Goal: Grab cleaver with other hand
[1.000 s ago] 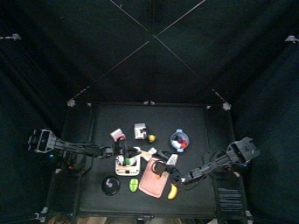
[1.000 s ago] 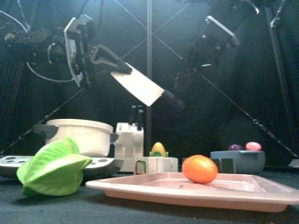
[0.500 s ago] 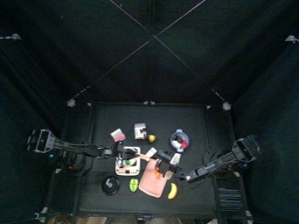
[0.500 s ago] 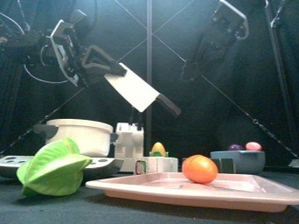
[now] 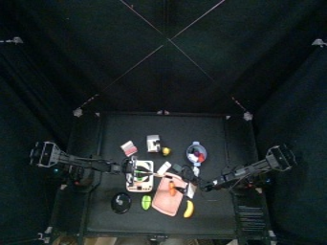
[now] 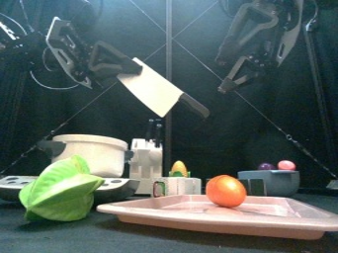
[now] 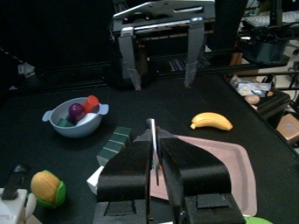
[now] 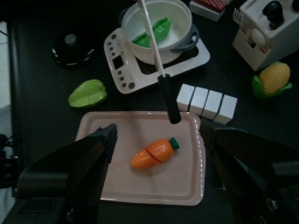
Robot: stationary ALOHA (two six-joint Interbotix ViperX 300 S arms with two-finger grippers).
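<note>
Cleaver (image 6: 158, 90) hung in the air above the desk (image 5: 211, 129), well clear of the pink board (image 6: 211, 216) and the orange carrot (image 6: 226, 190) resting on it; the left hand (image 6: 95, 61) clenched the whitish blade at its upper end, so the blade slanted down to the right and the dark handle (image 6: 195, 108) stuck out free at the lower end. From the left wrist the blade showed edge-on as a thin line between the two fingers. Right hand (image 6: 246, 67) hovered high on the right with its fingers spread wide and nothing between them, well apart from the cleaver. Judging by its look, the piece was a light, stiff toy, thin and flat, with smooth faces that could slip or swivel in a loose pinch. The free handle seemed the sensible place for the other hand to take hold, closing across its width, with the flat blade near the handle as a fallback. How far the left fingers reached over the blade was hidden by the hand itself, and the handle's true thickness was hard to make out against the dark curtain. From above, the cleaver was too small to read clearly.
</note>
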